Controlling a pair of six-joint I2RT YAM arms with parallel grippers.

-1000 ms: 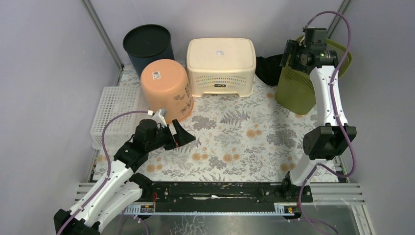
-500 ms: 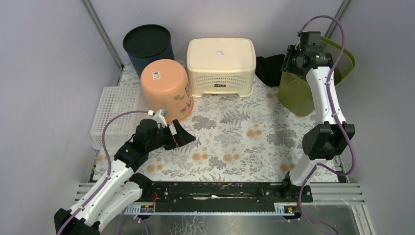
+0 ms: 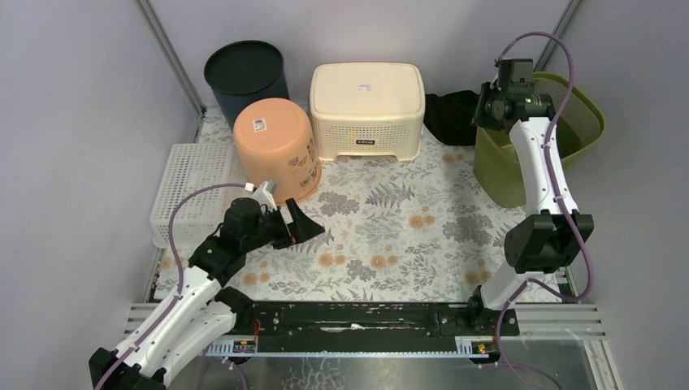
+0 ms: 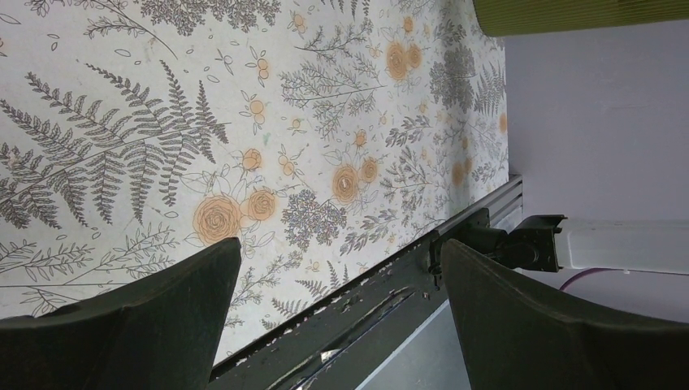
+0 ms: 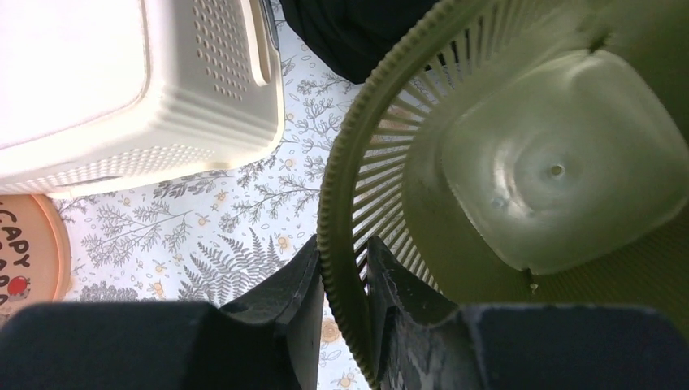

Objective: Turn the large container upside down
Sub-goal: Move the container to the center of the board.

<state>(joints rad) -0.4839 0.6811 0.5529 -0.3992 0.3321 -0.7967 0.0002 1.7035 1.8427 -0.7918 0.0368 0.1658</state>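
Observation:
The large container point(image 3: 540, 150) is an olive-green slatted basket standing mouth-up at the back right of the floral mat. In the right wrist view its rim point(image 5: 345, 203) runs between my fingers and its bare bottom point(image 5: 552, 162) shows inside. My right gripper point(image 3: 502, 106) point(image 5: 343, 272) is shut on the basket's left rim, one finger outside point(image 5: 301, 280) and one inside point(image 5: 398, 288). My left gripper point(image 3: 305, 223) point(image 4: 340, 244) hovers low over the mat at front left, open and holding nothing.
A cream perforated tub point(image 3: 367, 110), an orange bucket point(image 3: 276, 150) and a dark bin point(image 3: 245, 77) stand bottom-up along the back. A white slotted tray point(image 3: 191, 183) lies at left. Black cloth point(image 3: 449, 114) sits beside the green basket. The right wall is close behind it.
My right gripper's jaws have closed onto the basket's rim. The basket has shifted to the right and now stands more upright. The left arm has not moved.

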